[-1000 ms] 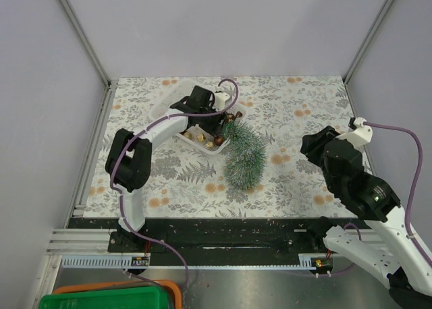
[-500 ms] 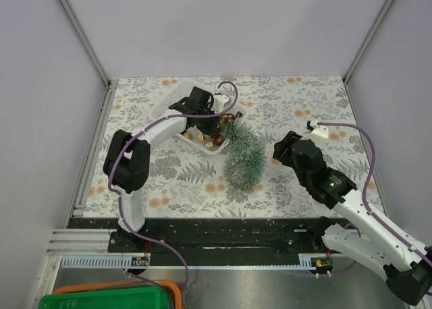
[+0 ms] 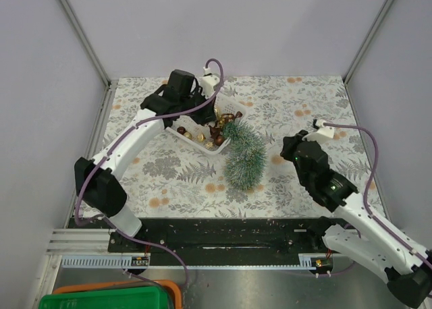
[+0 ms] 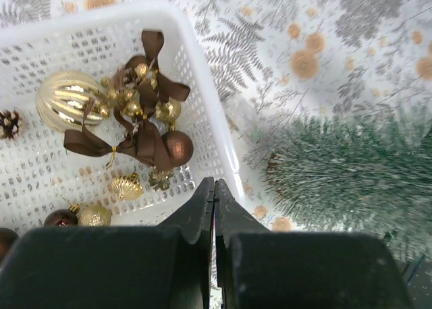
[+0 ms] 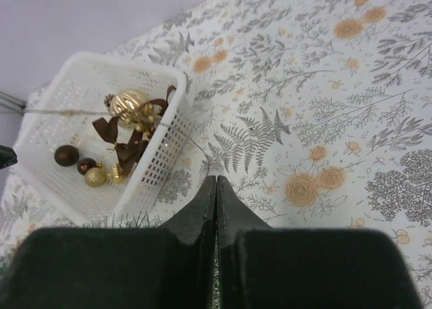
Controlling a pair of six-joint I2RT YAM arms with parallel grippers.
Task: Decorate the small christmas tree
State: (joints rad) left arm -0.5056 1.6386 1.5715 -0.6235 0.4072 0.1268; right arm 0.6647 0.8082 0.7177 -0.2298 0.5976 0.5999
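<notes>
Just ahead of the left gripper (image 4: 214,187), whose fingers are pressed together on nothing, runs the near wall of the white basket (image 4: 202,86); gold baubles (image 4: 67,100) and brown ribbon bows (image 4: 145,144) lie inside, ahead and to its left; the small christmas tree (image 4: 344,174) is to its right, on the leaf-print tablecloth (image 4: 270,39), just beside the basket; the right gripper (image 5: 215,182), likewise closed tight and empty, hangs over the cloth, the basket ahead to its left, a few green bristles low at its left.

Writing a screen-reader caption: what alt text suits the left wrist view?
Shut black fingers of the left gripper hang over a white basket of gold and brown baubles and ribbon bows; the small christmas tree lies beside it on a leaf-print tablecloth.
</notes>
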